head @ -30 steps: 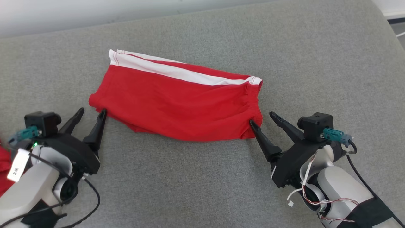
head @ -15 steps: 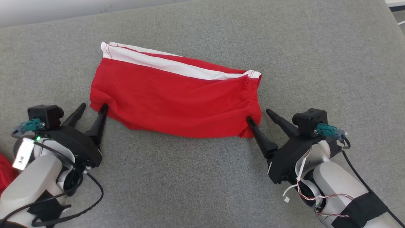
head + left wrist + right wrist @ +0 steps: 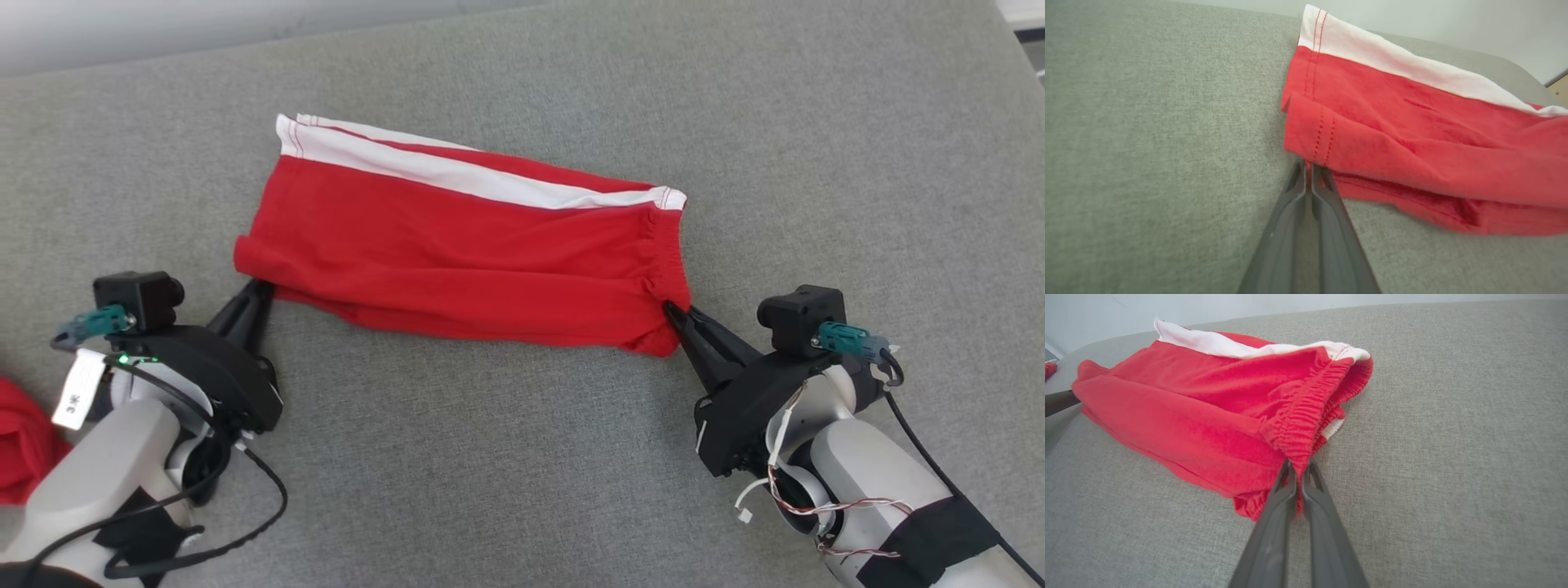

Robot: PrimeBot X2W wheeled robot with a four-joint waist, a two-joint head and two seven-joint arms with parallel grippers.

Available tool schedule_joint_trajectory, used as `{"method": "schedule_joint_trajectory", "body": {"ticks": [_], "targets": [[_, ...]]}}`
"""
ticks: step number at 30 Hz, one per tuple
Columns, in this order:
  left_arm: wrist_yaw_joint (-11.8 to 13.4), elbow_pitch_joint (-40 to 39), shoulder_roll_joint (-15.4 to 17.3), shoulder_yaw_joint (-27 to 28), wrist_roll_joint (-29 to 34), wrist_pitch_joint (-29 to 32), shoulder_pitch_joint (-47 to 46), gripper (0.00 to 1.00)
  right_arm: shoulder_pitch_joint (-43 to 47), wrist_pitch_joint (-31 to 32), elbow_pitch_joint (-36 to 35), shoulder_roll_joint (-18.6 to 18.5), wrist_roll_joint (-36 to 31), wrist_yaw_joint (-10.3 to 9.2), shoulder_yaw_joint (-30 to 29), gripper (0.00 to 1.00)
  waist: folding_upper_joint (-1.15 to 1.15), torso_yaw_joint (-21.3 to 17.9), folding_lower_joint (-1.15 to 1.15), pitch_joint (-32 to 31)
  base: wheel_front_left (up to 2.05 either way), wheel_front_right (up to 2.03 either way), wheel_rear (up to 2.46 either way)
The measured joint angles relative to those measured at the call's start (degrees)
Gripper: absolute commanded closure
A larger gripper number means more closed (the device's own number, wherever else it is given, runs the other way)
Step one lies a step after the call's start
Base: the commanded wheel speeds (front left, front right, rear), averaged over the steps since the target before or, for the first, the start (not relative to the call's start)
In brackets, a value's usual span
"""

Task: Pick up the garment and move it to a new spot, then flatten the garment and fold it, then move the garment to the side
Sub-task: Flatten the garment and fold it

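Jaws on both arms are pressed together, each nipping one near corner of the garment.

From where I stand, the biggest thing is the grey woven upholstered cushion (image 3: pixel 522 474). Across its middle lie the red shorts (image 3: pixel 465 261), soft jersey with a white stripe along the far edge. They have a gathered elastic waistband at the robot's right end and a stitched leg hem at its left. They look doubled over, leg on leg.

The left gripper (image 3: pixel 258 287) has the hem corner. In the left wrist view its fingers (image 3: pixel 1327 192) meet on the lowest layers, with the top flap lying loose above them. The right gripper (image 3: pixel 673 310) pinches the waistband corner, and red elastic bunches right at its tips in the right wrist view.

What matters for the next move is how the shorts lie. Their long axis runs side to side from one gripper to the other, with the left end a little farther from the robot. Most of the cloth lies beyond the fingertips. Each arm is close to its own corner, so neither has the advantage. I would guess that any lift or forward fold towards the white stripe needs both arms rising together.

A small heap of other red cloth (image 3: pixel 24 441) sits by the left forearm, well apart from the shorts.
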Motion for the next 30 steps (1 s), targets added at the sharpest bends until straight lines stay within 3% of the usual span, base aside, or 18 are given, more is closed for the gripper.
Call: {"method": "schedule_joint_trajectory", "body": {"ticks": [9, 18, 30], "targets": [[-0.21, 1.11, -1.8, -0.91, -0.01, -1.24, 2.99, 1.0, 0.61, -1.25, 3.12, -1.62, 0.83, 1.79, -0.75, 1.0, 0.0, 1.46, -0.01, -2.9, 0.0, 0.0, 0.0], [-0.26, 1.62, -3.42, -2.26, -0.03, -2.09, 9.0, 1.0, 4.87, -1.82, 7.03, -2.45, 3.37, 5.34, -0.46, 1.0, 0.0, 3.55, -0.01, -8.2, 0.0, 0.0, 0.0], [-0.27, 0.12, -4.24, -3.57, -0.04, -2.65, 18.45, 1.0, 11.94, -2.15, 8.8, -3.92, 6.23, 6.78, 0.6, 1.0, 0.0, 6.55, -0.02, -15.7, 0.0, 0.0, 0.0]]}}
